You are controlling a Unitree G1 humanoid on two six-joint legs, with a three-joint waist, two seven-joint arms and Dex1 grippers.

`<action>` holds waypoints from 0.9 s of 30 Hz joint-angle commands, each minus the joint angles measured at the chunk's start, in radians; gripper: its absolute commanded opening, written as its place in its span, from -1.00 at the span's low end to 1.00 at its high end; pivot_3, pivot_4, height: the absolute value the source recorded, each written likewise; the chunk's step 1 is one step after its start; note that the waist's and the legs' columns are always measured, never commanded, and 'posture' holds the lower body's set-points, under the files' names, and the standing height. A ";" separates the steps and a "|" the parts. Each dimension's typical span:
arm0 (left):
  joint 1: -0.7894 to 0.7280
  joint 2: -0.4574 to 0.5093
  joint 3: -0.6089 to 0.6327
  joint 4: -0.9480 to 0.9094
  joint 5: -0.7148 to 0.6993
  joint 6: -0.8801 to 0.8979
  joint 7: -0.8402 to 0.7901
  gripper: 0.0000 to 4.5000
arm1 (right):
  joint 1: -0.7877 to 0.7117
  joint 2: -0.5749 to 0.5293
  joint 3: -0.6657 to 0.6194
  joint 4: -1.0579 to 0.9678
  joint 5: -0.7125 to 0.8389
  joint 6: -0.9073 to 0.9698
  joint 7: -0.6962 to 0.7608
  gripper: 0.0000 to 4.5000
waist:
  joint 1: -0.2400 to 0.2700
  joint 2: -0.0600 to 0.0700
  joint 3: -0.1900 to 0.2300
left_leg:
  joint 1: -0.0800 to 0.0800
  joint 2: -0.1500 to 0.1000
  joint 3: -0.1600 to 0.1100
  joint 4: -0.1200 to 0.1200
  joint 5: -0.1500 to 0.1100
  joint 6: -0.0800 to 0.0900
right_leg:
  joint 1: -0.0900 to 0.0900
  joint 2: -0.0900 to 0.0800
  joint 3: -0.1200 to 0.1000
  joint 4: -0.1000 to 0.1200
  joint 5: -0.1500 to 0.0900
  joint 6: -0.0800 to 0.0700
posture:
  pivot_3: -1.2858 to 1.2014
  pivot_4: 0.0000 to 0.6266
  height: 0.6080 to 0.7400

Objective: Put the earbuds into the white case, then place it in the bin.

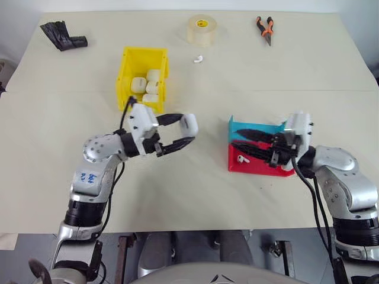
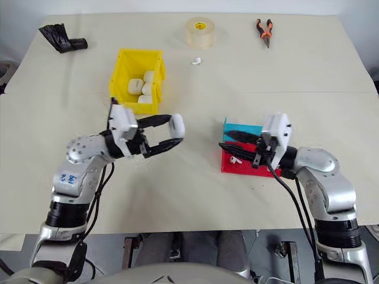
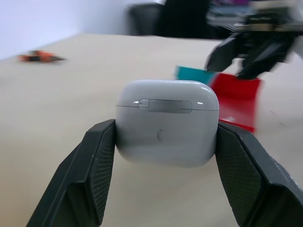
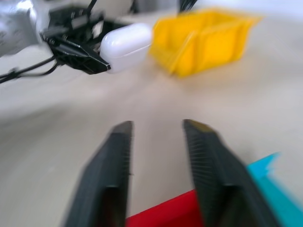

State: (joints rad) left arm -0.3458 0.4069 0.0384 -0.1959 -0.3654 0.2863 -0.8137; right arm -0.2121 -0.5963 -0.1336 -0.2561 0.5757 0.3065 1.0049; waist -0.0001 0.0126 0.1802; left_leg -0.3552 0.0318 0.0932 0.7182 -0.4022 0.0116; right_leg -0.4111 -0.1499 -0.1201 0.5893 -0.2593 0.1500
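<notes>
Two grippers noted; left gripper [image 1: 188,134] pinched the closed white case [image 1: 189,123] above the table [image 1: 195,195]; right gripper [image 4: 156,142] fingers stood apart, empty, over the red tray [image 1: 260,167].

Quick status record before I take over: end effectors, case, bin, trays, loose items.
left end effector: shut on the white case, held above the table, lid closed
right end effector: fingers apart, nothing between them, over the red tray
bin: yellow, holds four white cases
red tray: one earbud inside
blue tray: behind the red tray
loose earbud: on the table near the tape roll
pliers: far edge
</notes>
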 commanded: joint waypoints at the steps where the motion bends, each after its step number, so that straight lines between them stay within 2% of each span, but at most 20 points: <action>1: 0.054 -0.027 0.117 -0.093 -0.050 0.026 0.138 0.23 | 0.015 0.019 -0.056 0.005 -0.026 -0.134 -0.002 0.33 | 0.000 0.000 0.000 | 0.001 0.000 0.000 0.000 0.000 0.000 | 0.000 0.000 0.000 0.000 0.000 0.000 | 0.03 -0.52 1.00; 5: 0.050 -0.050 0.220 -0.081 -0.016 0.078 0.340 0.23 | 0.034 0.019 -0.075 0.015 -0.038 -0.177 -0.020 0.94 | 0.005 0.000 0.000 | 0.001 0.000 0.000 0.000 0.000 0.000 | 0.001 0.000 0.000 0.000 0.000 0.000 | 0.03 -0.52 1.00; 6: 0.042 -0.052 0.231 -0.077 -0.019 0.083 0.363 0.23 | 0.038 0.016 -0.077 0.015 -0.034 -0.174 -0.024 0.99 | 0.005 0.000 0.000 | 0.001 0.000 0.000 0.000 0.000 0.000 | 0.001 0.000 0.000 0.000 0.000 0.000 | 0.03 -0.52 1.00; 9: -0.036 -0.044 0.239 -0.006 -0.012 0.098 0.414 0.23 | 0.043 0.011 -0.083 0.021 -0.045 -0.182 -0.043 0.99 | 0.014 0.000 0.000 | 0.001 0.000 0.000 0.000 0.000 0.000 | 0.001 0.000 0.000 0.000 0.000 0.000 | 0.03 -0.52 1.00; 15: -0.294 -0.022 0.157 0.325 0.071 0.030 0.387 0.23 | 0.028 0.005 -0.080 0.030 -0.064 -0.190 -0.071 0.99 | 0.025 0.000 0.000 | 0.001 -0.001 0.001 0.001 0.000 0.000 | 0.001 0.000 0.000 0.000 0.000 0.000 | 0.03 -0.52 1.00; 19: -0.407 -0.023 0.120 0.500 0.112 0.003 0.381 0.23 | 0.022 0.008 -0.067 0.011 -0.076 -0.185 -0.081 0.99 | 0.021 0.000 0.000 | 0.001 -0.001 0.001 -0.002 0.000 0.000 | 0.001 0.001 0.000 -0.001 0.000 0.000 | 0.03 -0.52 1.00; 24: -0.480 -0.018 0.112 0.595 0.105 0.004 0.339 0.96 | 0.021 0.011 -0.063 -0.011 -0.074 -0.177 -0.099 1.00 | 0.011 0.000 0.000 | 0.001 -0.001 0.001 -0.003 0.000 0.000 | 0.000 0.001 -0.001 -0.001 0.000 0.000 | 0.03 -0.52 1.00; 27: -0.464 -0.001 0.111 0.548 0.110 -0.012 0.323 0.99 | 0.033 0.009 -0.070 -0.022 -0.072 -0.178 -0.103 1.00 | 0.003 0.000 0.000 | 0.001 -0.001 0.001 -0.002 0.000 0.000 | 0.000 0.001 -0.001 -0.001 0.000 0.000 | 0.03 -0.52 1.00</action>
State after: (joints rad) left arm -0.8054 0.3810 0.1432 0.4058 -0.2622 0.3069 -0.4786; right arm -0.1826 -0.5808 -0.1906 -0.2364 0.4933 0.1350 0.9076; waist 0.0025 0.0121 0.1803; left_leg -0.3544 0.0311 0.0946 0.7163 -0.4020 0.0114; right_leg -0.4106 -0.1492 -0.1208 0.5886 -0.2593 0.1500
